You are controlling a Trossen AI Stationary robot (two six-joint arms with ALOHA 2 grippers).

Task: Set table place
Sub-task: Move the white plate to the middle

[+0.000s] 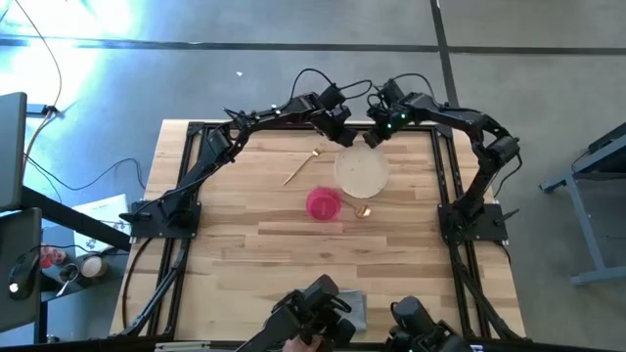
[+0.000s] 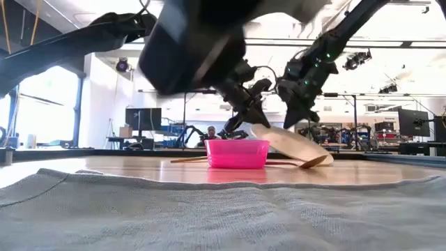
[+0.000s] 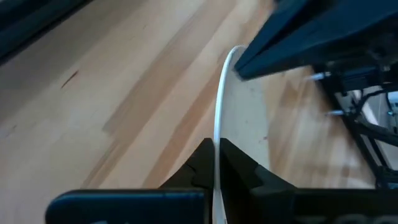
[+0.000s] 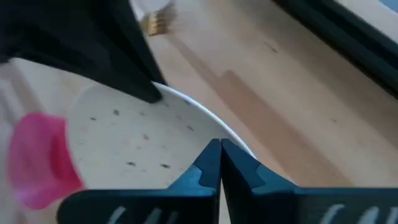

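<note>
Left tool [image 1: 344, 138] and right tool [image 1: 373, 138] both pinch the tilted plate's [image 1: 362, 173] rim, upper centre of the table [image 1: 245, 225].

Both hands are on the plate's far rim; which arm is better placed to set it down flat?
Probably either: the left hand and right hand both pinch the tilted plate's rim. The right hand sits more squarely over the plate, so I lean right.

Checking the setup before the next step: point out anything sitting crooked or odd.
The plate is tilted, far rim lifted off the table, pinched by the left gripper and right gripper. The pink bowl sits level.
</note>
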